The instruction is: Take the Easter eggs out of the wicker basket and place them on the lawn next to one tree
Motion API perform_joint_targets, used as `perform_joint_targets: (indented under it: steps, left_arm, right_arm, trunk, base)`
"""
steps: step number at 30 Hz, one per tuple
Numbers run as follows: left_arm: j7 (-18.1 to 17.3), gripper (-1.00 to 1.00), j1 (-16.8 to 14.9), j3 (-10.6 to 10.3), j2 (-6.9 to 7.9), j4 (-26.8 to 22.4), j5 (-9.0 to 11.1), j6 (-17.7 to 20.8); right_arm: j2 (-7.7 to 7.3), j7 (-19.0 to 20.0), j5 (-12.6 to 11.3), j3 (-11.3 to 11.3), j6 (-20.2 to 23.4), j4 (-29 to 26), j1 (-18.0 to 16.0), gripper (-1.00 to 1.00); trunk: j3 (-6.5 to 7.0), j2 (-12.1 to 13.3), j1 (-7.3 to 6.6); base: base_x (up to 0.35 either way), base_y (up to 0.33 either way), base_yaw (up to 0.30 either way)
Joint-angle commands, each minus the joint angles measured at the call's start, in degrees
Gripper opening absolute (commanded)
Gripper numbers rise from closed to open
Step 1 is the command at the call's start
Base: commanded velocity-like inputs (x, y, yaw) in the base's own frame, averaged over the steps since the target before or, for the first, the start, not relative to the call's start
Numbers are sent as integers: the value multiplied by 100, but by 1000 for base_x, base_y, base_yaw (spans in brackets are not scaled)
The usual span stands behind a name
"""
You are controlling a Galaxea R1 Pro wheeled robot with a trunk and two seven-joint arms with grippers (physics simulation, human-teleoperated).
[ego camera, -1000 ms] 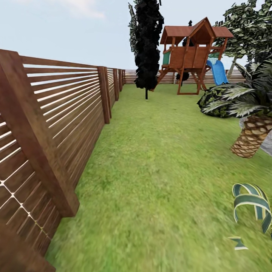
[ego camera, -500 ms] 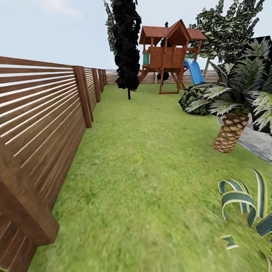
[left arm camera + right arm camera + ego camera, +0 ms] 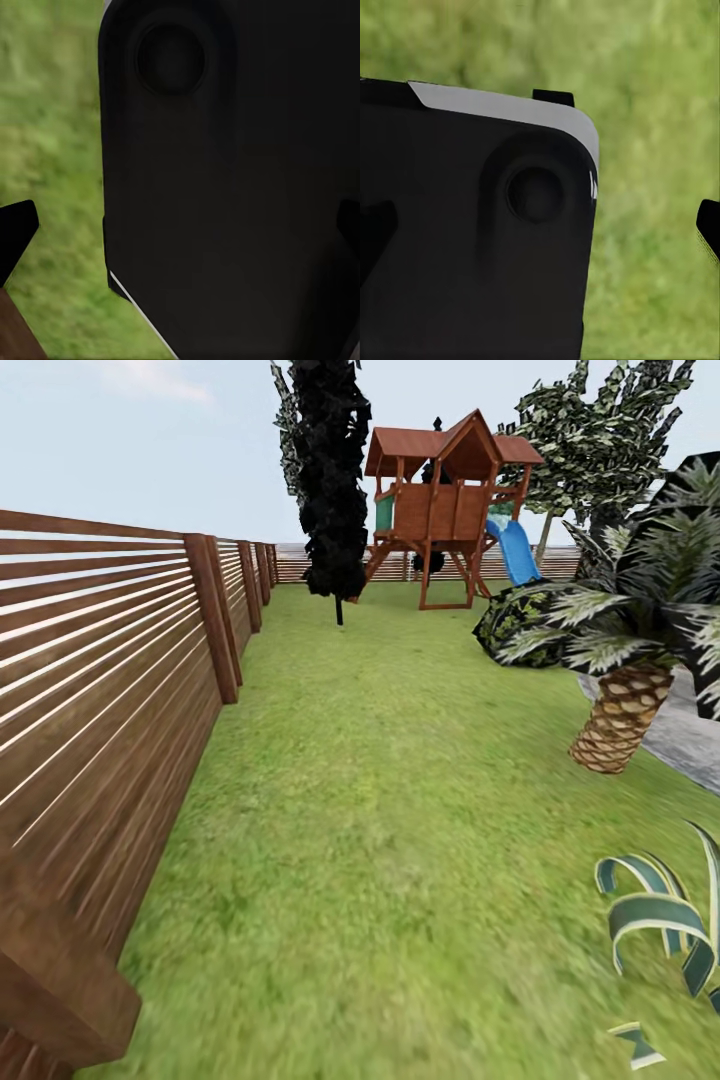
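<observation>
The lawn (image 3: 400, 810) stretches ahead of me as mottled green grass, running to the back of the garden. The Easter eggs, the wicker basket and the thick-trunked tree are out of view. In the left wrist view my left gripper (image 3: 180, 232) is open, its dark fingertips (image 3: 15, 236) far apart, with a black part of the robot's body and grass behind. In the right wrist view my right gripper (image 3: 540, 236) is open too, with nothing between its fingertips (image 3: 709, 225), over grass and black bodywork.
A brown slat fence (image 3: 100, 680) runs close along the left. A palm (image 3: 620, 720) and a leafy bush (image 3: 520, 625) stand at the right, with a striped plant (image 3: 660, 920) nearer. Far ahead are a thin dark conifer (image 3: 330, 490) and a wooden playset (image 3: 445, 500) with a blue slide.
The whole head view has shifted: the camera turned to the right, then moved a little forward along the fence. The near fence post has slid down and left in the picture.
</observation>
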Motion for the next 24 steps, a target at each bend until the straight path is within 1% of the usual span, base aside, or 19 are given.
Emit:
perform_joint_targets:
  steps: [1,6,12,19,24]
  left_arm:
    - [0,100,-2,21,-2,0,8,-3]
    - [-1,100,-2,21,-2,0,6,-3]
    - [0,100,-2,21,-2,0,1,-3]
    - [-1,100,-2,21,-2,0,6,-3]
    - [0,100,-2,21,-2,0,7,-3]
  right_arm:
    - [1,-2,50,-2,-16,4,-3,100]
    - [3,-2,50,-2,-16,4,-3,100]
    - [0,-2,50,-2,-16,4,-3,100]
    - [3,-2,50,-2,-16,4,-3,100]
    - [-4,-2,50,-2,-16,4,-3,100]
  trunk:
    - [-5,-2,3]
    - [-5,-2,3]
    - [-5,-2,3]
    - [-5,-2,3]
    - [-5,-2,3]
  base:
    - [327,77,0]
    - [327,77,-10]
    - [327,77,-134]
    - [327,77,-15]
    - [327,77,-172]
